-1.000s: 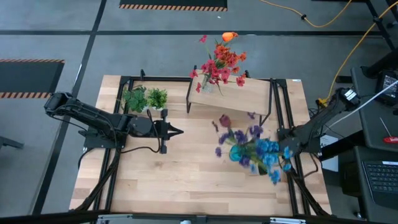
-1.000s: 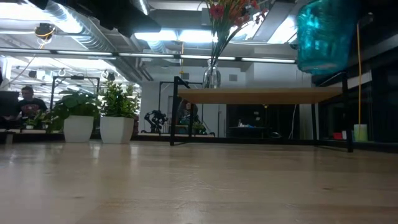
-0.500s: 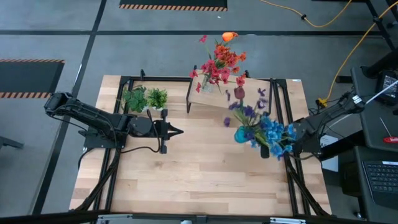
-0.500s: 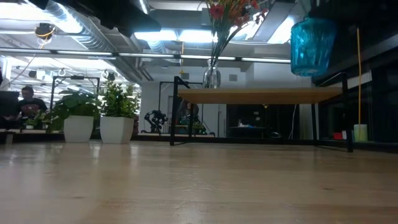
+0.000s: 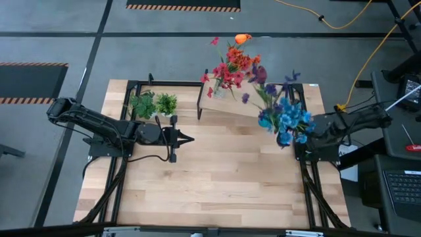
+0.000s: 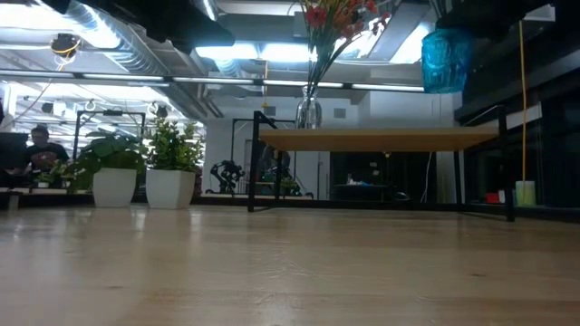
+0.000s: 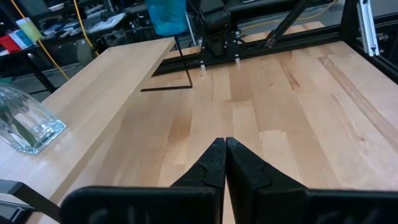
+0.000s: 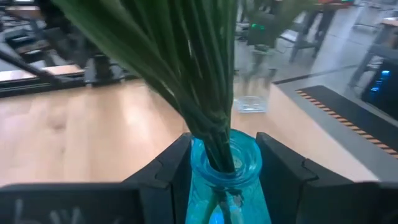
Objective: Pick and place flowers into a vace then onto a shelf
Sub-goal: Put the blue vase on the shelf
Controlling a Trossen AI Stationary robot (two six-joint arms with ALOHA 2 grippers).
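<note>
My right gripper (image 8: 224,171) is shut on a blue glass vase (image 6: 444,59) of blue and purple flowers (image 5: 279,108). It holds the vase in the air by the right end of the shelf (image 5: 230,106), above the shelf board (image 6: 381,139). The blossoms partly hide the vase in the high view. A clear vase (image 5: 220,90) with red and orange flowers (image 5: 233,66) stands on the shelf's left part. My left gripper (image 5: 191,139) is shut, empty, and waits over the table's left middle (image 7: 225,146). My right gripper pinches the blue vase's neck (image 8: 224,155), just under the rim, between its two fingers (image 8: 171,168). It comes level from the table's right side. The vase is lifted clear and about upright, and the green stems (image 8: 199,74) rise out of its mouth.
Two small potted plants (image 5: 152,104) stand at the far left of the table, left of the shelf. Black frame rails (image 5: 304,178) run along both table sides. The near half of the wooden tabletop (image 5: 210,184) is bare.
My right gripper has carried the blue vase from over the table's right middle toward the far edge, up to the shelf's right end, rising slightly. The vase stayed lifted and the blossoms now lie over the shelf's right end. My left arm kept still.
</note>
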